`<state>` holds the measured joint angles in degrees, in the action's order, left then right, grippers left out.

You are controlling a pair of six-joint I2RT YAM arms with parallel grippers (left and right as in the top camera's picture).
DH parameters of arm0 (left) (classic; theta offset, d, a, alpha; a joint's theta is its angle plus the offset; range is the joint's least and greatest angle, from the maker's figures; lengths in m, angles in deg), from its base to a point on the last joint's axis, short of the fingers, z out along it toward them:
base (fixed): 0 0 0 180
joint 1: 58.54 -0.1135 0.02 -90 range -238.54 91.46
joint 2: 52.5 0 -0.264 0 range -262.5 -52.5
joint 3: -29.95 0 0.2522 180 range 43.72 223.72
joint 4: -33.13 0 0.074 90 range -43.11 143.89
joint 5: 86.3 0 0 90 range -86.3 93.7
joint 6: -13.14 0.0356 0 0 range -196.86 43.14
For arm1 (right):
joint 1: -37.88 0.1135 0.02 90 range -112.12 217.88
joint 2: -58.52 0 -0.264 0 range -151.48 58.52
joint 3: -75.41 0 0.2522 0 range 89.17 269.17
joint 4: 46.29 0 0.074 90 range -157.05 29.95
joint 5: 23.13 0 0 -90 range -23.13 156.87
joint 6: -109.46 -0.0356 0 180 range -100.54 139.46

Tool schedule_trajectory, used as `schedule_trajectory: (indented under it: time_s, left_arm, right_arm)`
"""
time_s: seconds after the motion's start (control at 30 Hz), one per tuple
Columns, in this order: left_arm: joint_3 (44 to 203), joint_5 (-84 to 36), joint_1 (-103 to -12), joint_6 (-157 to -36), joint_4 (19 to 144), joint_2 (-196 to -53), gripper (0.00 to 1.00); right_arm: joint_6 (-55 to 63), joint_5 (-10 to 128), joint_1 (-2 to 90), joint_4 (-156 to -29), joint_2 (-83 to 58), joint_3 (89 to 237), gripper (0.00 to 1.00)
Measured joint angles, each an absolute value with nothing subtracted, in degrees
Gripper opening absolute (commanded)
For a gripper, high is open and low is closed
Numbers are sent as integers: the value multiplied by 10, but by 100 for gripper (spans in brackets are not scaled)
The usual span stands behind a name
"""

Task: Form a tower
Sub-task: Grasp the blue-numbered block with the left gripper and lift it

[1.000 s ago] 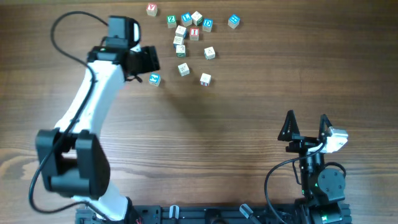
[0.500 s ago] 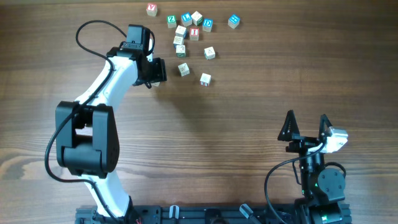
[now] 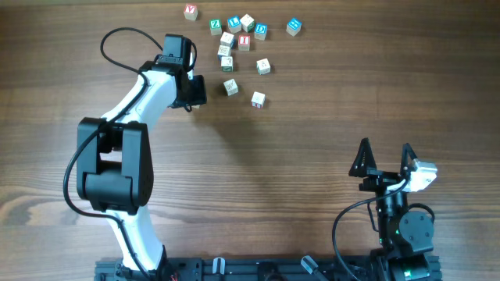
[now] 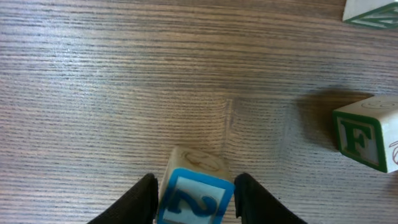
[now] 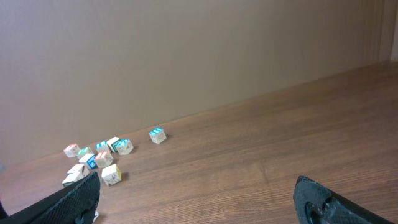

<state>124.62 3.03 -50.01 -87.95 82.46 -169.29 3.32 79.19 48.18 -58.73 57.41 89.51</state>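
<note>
We are looking at the wooden table [image 3: 312,133]. At 11 o'clock the left gripper [image 4: 196,186] is closing on the blue 2 cube [image 4: 186,204]. At 3 o'clock the right gripper [image 3: 385,145] is holding its fingers apart. Loose cubes are lying at 12 o'clock.

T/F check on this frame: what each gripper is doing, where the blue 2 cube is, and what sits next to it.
1. The left gripper has its fingers on either side of the blue 2 cube. True.
2. The right gripper holds a cube. False: it is open and empty, far from the cubes.
3. In the left wrist view, a green F cube sits to the right of the blue 2 cube, apart from it. True.
4. The blue 2 cube sits on top of the tower. False: it is between the left gripper's fingers, off to the side of the loose cubes.
</note>
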Motion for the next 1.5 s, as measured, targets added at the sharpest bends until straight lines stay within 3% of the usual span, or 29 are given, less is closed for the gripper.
schedule_trajectory:
  time_s: [0.2,0.43,0.63,1.0,1.37,1.5]
  left_arm:
    - [1246,33,-490,-879,825,-1693,38]
    - [1248,33,-459,-879,854,-1693,25]
    - [1255,29,-411,-908,889,-1693,23]
    - [1260,20,-298,-1012,926,-1692,24]
    - [1260,12,-289,-1021,932,-1691,30]
    - [1260,6,-289,-1021,936,-1691,27]
  right_arm:
    - [33,792,482,-587,574,895,100]
    - [33,792,482,-587,574,895,100]
    - [33,792,482,-587,574,895,100]
    - [33,792,482,-587,574,895,100]
    - [33,792,482,-587,574,895,100]
    - [33,792,482,-587,574,895,100]
